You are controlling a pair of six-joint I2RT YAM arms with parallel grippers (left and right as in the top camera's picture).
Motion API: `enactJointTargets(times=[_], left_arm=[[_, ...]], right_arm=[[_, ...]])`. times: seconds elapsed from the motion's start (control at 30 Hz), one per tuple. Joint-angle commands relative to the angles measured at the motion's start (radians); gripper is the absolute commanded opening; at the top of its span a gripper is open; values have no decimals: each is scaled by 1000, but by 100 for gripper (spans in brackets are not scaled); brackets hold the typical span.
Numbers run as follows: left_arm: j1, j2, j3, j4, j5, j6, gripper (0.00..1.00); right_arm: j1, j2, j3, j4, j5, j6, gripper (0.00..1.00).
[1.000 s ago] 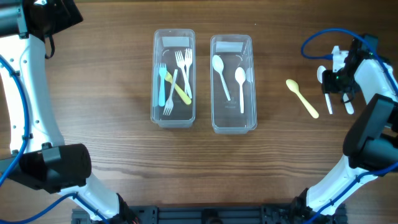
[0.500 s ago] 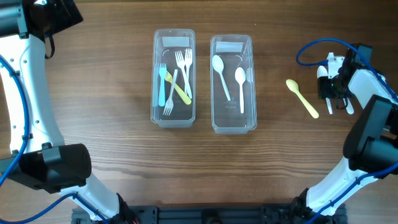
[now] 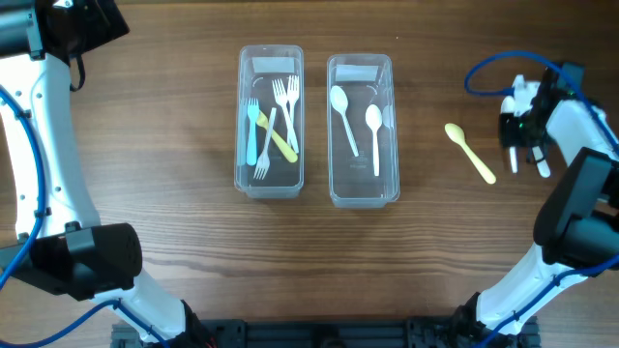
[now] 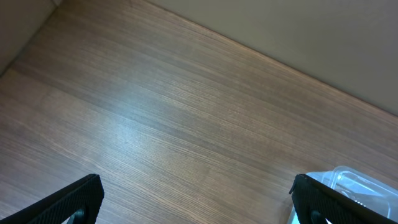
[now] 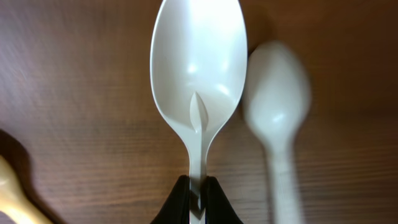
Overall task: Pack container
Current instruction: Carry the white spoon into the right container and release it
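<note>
two right fingers [image 5: 178, 205] pinch white spoon [image 5: 198, 62]; container labels [image 3: 272, 66] unreadable

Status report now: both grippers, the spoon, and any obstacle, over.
Left gripper open, empty. Right gripper shut on white spoon handle. Yellow spoon, second white spoon loose on table. Way to spoon container looks free.

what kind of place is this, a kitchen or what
Probably a robot test bench, not a kitchen: two robot arms flank a wooden table holding clear containers of plastic forks and spoons.
</note>
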Motion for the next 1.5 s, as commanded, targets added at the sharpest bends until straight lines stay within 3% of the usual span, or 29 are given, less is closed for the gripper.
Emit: enactJointTargets(times=[0.0,0.17,0.3,0.47,0.73,1.07,1.1,1.17,1.23,1.47], left_arm=[[6,-4,0,3,-5,16,100],[6,-4,0,3,-5,16,100],[6,-4,0,3,-5,16,100],[6,-4,0,3,-5,16,100],[6,-4,0,3,-5,16,100],[6,-4,0,3,-5,16,100],[6,-4,0,3,-5,16,100],[6,-4,0,3,-5,16,100],[6,-4,0,3,-5,16,100],[6,-4,0,3,-5,16,100]], right_arm=[[15,-5,182,-48,-40,50,4],[96,-38,362,-103,-154,101,4],[243,-51,425,-98,-246,179,4],[431,-51,419,-105,-283,271,4],[644,-40,374,-119,-211,277,4],[685,9,174,-101,-207,329,5],[685,9,163,-97,-206,328,12],[685,9,152,-80,-207,328,38],[685,9,152,-57,-207,328,49],[672,5,234,-38,-207,329,54]])
